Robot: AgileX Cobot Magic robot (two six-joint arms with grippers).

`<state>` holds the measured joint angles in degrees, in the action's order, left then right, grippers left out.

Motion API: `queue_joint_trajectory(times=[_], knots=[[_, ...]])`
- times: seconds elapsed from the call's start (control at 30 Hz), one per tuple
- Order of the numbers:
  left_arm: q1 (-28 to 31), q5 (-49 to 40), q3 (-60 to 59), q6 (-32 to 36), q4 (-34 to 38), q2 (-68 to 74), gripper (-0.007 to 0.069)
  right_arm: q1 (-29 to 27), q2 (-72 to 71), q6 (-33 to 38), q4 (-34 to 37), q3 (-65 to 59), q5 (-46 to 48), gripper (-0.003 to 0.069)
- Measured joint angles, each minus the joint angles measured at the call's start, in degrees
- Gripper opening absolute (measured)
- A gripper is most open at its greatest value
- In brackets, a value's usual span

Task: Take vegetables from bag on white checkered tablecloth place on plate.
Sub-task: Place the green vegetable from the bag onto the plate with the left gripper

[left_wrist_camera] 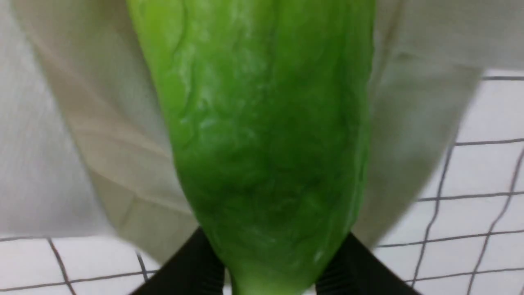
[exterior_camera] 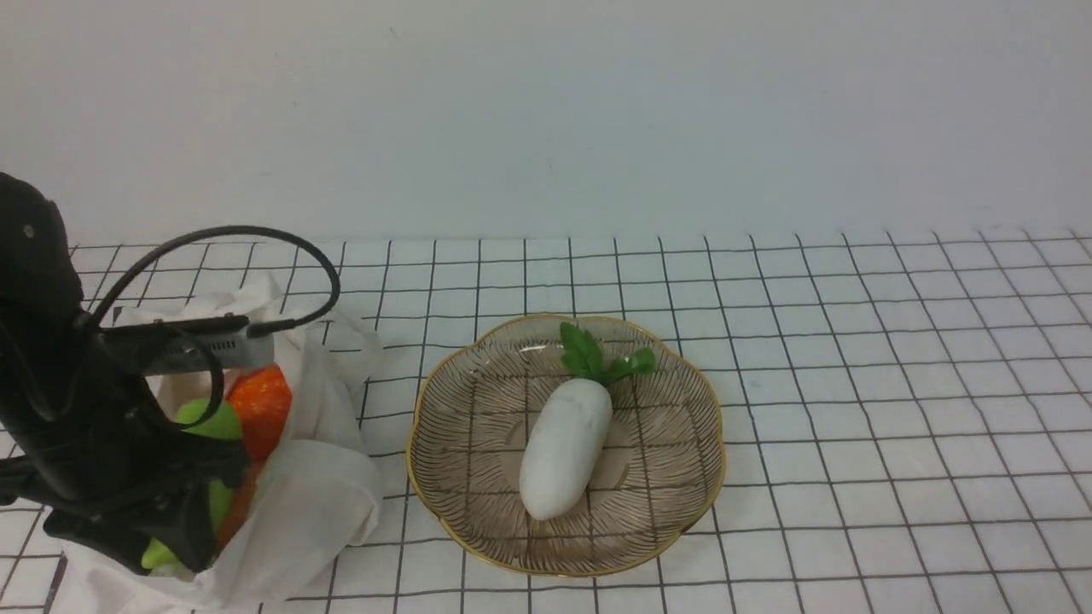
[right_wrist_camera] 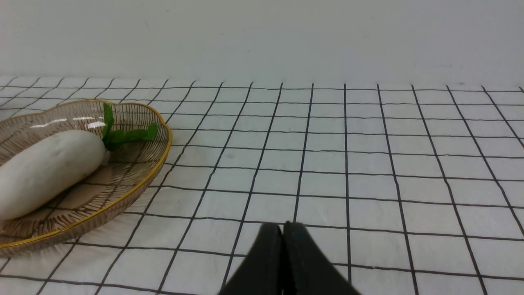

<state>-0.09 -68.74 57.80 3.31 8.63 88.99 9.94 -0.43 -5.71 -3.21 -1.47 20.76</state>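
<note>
Cloth bag point(exterior_camera: 316, 495) — green vegetable point(left_wrist_camera: 266, 143) inside, left gripper point(left_wrist_camera: 274, 266) clamped on it; plate point(exterior_camera: 670, 482) holds radish point(exterior_camera: 565, 448); right gripper point(right_wrist_camera: 283, 229) together.

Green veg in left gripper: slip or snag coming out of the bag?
The green vegetable looks glossy and tapers where the left gripper pinches it, so it may slide or pivot. It shows no dent, so probably stiff. The floppy bag lies close around it and could drag along.
</note>
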Motion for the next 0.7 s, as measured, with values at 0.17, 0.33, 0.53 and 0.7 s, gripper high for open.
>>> queue_joint_trajectory(times=[0.17,0.33,0.53,0.7], knots=[[-0.2,-0.4,1.5,1.6,2.1,-7.4,0.0258,0.0,0.0,0.0,0.0,0.0,0.0,-0.0014],[-4.6,0.0,2.9,6.8,8.8,-10.4,0.0258,0.0,0.0,0.2,0.0,0.0,0.0,-0.0014],[-18.0,9.1,2.9,8.5,11.4,-6.1,0.0258,0.0,0.0,0.2,-0.1,0.0,0.0,-0.0014],[-25.0,17.1,4.1,7.4,11.6,2.4,0.0258,0.0,0.0,0.2,-0.1,0.0,0.0,-0.0014]])
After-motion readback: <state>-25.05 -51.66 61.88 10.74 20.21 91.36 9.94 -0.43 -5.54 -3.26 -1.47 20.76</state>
